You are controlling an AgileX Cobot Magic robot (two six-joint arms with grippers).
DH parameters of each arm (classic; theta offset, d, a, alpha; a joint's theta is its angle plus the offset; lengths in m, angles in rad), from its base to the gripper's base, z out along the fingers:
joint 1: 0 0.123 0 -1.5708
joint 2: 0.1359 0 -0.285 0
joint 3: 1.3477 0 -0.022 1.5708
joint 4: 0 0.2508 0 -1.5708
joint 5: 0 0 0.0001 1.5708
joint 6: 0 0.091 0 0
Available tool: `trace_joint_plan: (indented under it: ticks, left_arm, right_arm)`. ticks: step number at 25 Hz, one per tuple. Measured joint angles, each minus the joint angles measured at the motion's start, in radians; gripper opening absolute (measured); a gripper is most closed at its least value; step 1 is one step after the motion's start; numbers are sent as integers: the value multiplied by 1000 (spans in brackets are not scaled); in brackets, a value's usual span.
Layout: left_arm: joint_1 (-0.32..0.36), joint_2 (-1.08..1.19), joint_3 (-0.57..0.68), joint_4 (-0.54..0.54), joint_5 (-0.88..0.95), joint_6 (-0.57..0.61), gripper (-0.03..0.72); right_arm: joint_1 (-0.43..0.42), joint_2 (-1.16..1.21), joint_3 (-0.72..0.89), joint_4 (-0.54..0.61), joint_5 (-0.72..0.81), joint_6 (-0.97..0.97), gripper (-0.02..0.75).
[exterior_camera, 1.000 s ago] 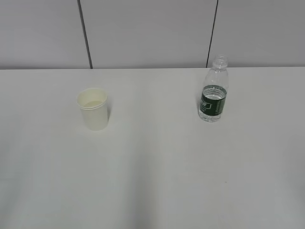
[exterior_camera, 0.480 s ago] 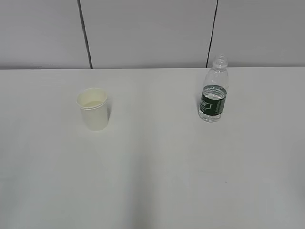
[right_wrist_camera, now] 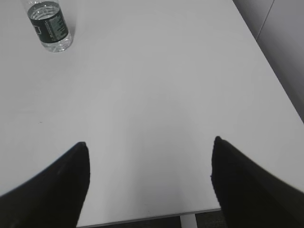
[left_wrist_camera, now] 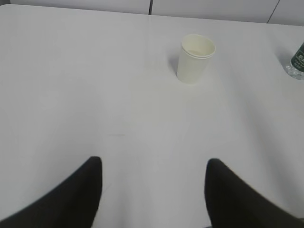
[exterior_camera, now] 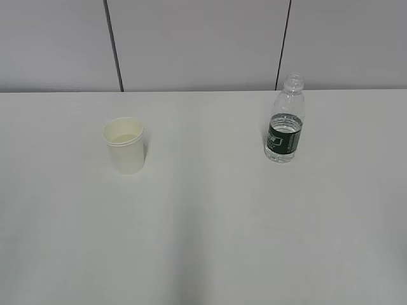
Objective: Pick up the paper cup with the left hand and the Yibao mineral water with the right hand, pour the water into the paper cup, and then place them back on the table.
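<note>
The small white tapered paper cup (exterior_camera: 126, 145) stood upright on the wide white matte table (exterior_camera: 203, 241), left of centre, well apart from the small clear plastic Yibao mineral water bottle (exterior_camera: 285, 121) with its dark green label, upright to the right. From the left hand (left_wrist_camera: 153, 190), its black fingers spread wide and empty, the cup lay ahead and slightly right. The right hand (right_wrist_camera: 149, 183), likewise spread and empty, had the bottle far ahead to its left. Each arm was nearer its own target.

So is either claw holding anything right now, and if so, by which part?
Nothing is held. Both claws are open over bare table; the paper cup and the Yibao mineral water stand untouched.
</note>
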Motion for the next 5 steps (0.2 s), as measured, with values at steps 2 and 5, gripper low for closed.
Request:
trace_joint_plan:
  ticks: [2,5]
  left_arm:
    - [0,0,0,0,0,0,419]
    - [0,0,0,0,0,0,413]
  right_arm:
    - [0,0,0,0,0,0,586]
    - [0,0,0,0,0,0,586]
